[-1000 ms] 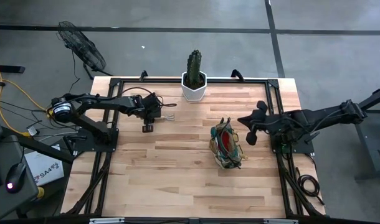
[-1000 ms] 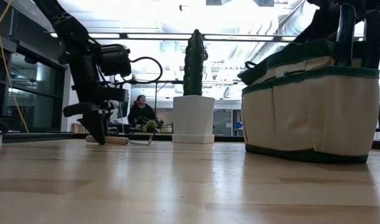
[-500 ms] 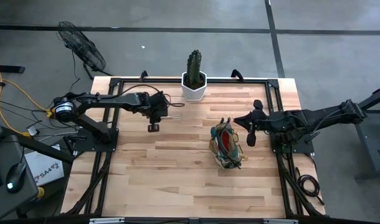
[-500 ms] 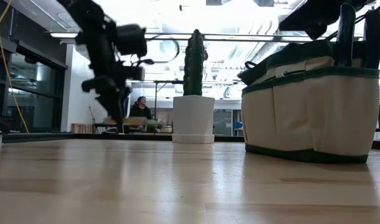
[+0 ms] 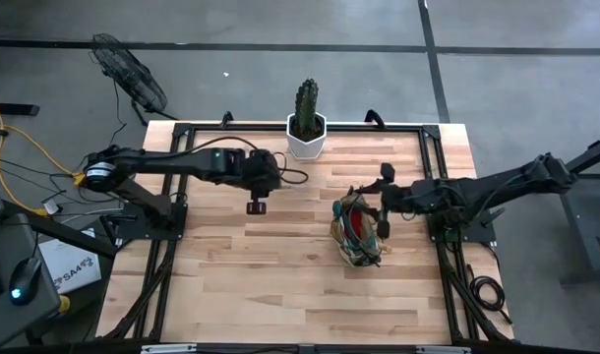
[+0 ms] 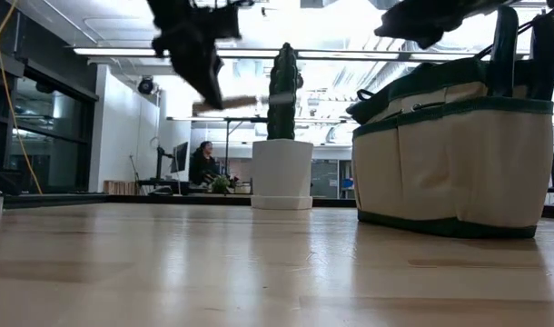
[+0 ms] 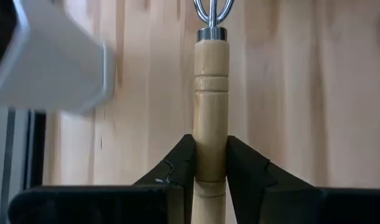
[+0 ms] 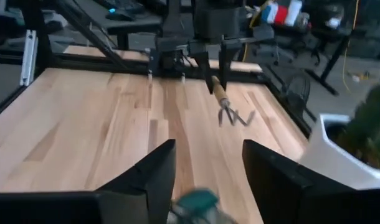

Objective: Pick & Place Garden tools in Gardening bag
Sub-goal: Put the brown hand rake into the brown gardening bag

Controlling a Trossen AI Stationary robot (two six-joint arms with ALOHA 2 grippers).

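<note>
The mini rake (image 7: 211,93) is being gripped by its wooden handle in the left gripper (image 7: 210,163), lifted clear of the surface (image 5: 280,265). The right gripper (image 8: 205,168), fingers spread apart, is being held just above the gardening bag (image 5: 357,234).

The rake (image 7: 211,99) has its tines cut off by the picture's edge ahead of the left jaws; its handle end runs between them out of the picture. The bag (image 8: 199,202) below the right jaws is blurred.
</note>
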